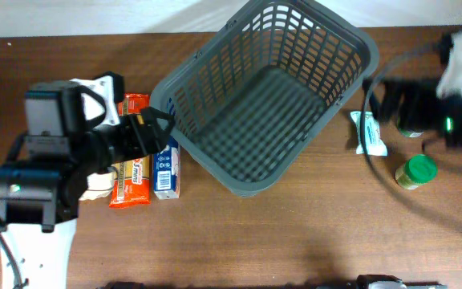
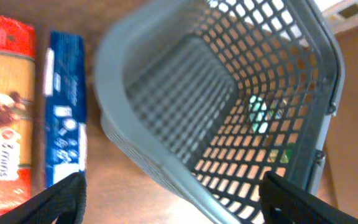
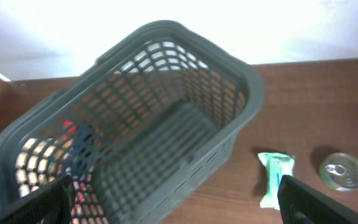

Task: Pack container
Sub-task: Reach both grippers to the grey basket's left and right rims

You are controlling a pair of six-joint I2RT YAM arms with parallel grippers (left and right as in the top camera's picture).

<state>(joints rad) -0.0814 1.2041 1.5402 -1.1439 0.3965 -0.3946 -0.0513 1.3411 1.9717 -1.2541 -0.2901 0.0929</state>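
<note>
The container, a large dark grey lattice basket (image 1: 252,189), stands empty and at an angle in the middle of the table. It also shows in the left wrist view (image 2: 114,59) and the right wrist view (image 3: 253,87). My left gripper (image 1: 157,127) is open and empty, above the basket's left rim and a blue box (image 1: 165,170). In the left wrist view its fingers (image 2: 173,205) straddle the rim, with the blue box (image 2: 66,112) to the left. My right gripper (image 1: 378,90) is open and empty by the basket's right side; its wrist view shows the fingers (image 3: 179,208) wide apart.
A red and orange packet lies left of the blue box, and also shows in the left wrist view (image 2: 2,106). A green-white packet (image 1: 370,133) (image 3: 276,180), a green-lidded jar (image 1: 416,171) and a tin can (image 3: 342,172) sit right of the basket.
</note>
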